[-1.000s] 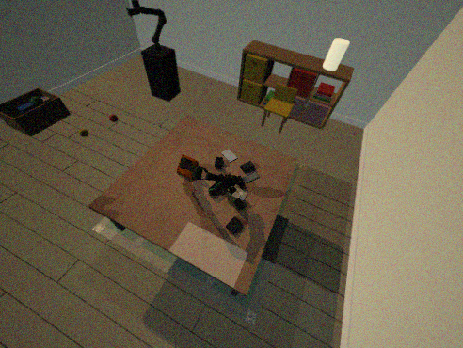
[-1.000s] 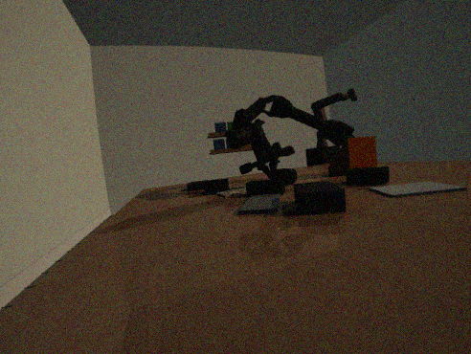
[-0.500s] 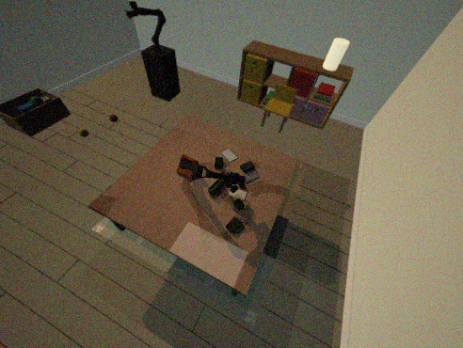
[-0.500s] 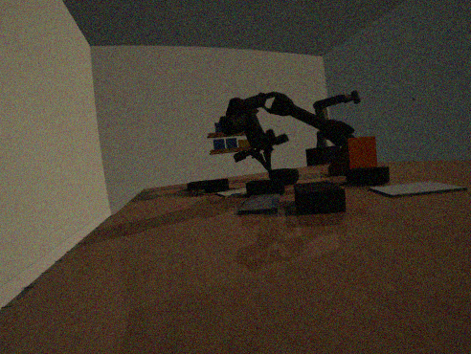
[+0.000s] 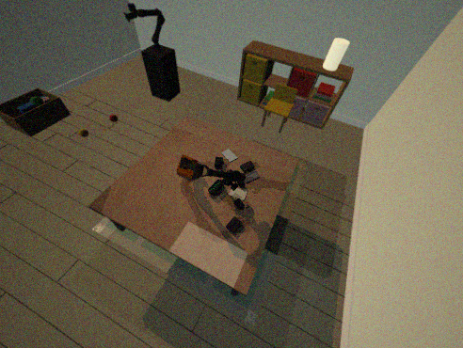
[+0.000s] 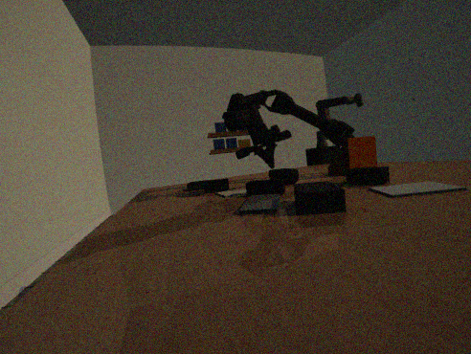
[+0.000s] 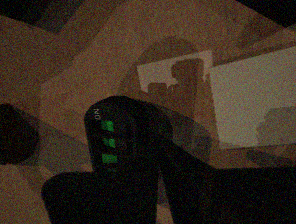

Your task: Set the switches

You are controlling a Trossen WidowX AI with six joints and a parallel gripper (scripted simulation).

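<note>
The top view looks steeply down from high and far, covering the whole tabletop (image 5: 141,197), surrounding floor and three walls. The exterior view sits low at tabletop (image 6: 191,287) level, facing across it toward the arm (image 6: 297,115). The wrist view looks closely down onto the controller unit (image 7: 112,145). All three views share the cluster of parts on the tabletop.
</note>
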